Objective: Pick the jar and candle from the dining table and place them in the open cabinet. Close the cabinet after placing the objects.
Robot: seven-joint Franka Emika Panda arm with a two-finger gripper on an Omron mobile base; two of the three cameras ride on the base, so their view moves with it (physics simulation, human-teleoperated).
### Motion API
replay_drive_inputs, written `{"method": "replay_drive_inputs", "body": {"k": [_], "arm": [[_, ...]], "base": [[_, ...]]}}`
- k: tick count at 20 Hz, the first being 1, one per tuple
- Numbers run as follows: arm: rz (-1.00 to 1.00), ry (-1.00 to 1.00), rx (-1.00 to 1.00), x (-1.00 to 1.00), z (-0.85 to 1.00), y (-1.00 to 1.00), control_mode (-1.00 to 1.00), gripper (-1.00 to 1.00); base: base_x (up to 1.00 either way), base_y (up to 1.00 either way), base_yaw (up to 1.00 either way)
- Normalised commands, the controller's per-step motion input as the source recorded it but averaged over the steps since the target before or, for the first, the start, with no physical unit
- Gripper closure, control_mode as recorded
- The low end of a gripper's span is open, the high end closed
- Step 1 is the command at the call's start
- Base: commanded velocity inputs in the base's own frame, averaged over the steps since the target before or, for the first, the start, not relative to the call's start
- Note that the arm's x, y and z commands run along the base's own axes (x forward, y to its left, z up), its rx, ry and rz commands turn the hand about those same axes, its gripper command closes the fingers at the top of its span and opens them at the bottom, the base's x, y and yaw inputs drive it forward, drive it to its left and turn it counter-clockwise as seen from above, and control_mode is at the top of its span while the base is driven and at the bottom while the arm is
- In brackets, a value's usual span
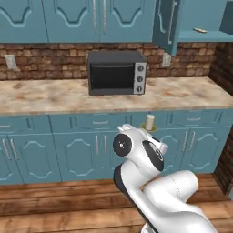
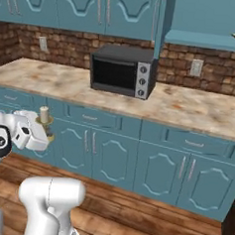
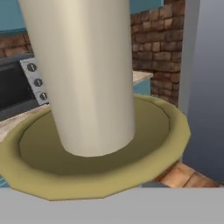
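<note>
Gripper (image 2: 45, 129) pinching the candle (image 2: 44, 115) by its brass holder, candle upright and carried in front of the teal base cupboards, below the marbled counter (image 1: 45, 96) bearing the toaster oven (image 1: 117, 72), open cabinet (image 1: 200, 18) above right

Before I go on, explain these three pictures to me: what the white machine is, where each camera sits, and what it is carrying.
The white machine is a robot arm on a base that drives around a kitchen. Two cameras ride on the base behind the arm, one to its left and one to its right. The third sits on the hand and looks along the gripper.

The gripper is shut on the candle, a cream stub in a brass holder; close up, the hand view shows its cream stub and brass dish.

Ahead, a black toaster oven stands on a marbled counter. Above at the right is the open cabinet, a small item lying on its shelf.
</note>
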Motion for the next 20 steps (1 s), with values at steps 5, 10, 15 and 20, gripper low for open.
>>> {"method": "replay_drive_inputs", "body": {"k": [5, 10, 15, 20], "arm": [[0.0, 0.0, 0.0, 0.0, 0.0, 0.0, 1.0, 1.0], [0.0, 0.0, 0.0, 0.0, 0.0, 0.0, 1.0, 1.0], [0.0, 0.0, 0.0, 0.0, 0.0, 0.0, 1.0, 1.0], [0.0, 0.0, 0.0, 0.0, 0.0, 0.0, 1.0, 1.0]], "base": [[0.05, -0.9, -0.2], [0.12, -0.79, -0.23], [0.26, -0.68, -0.21], [0.44, -0.57, -0.15]]}}
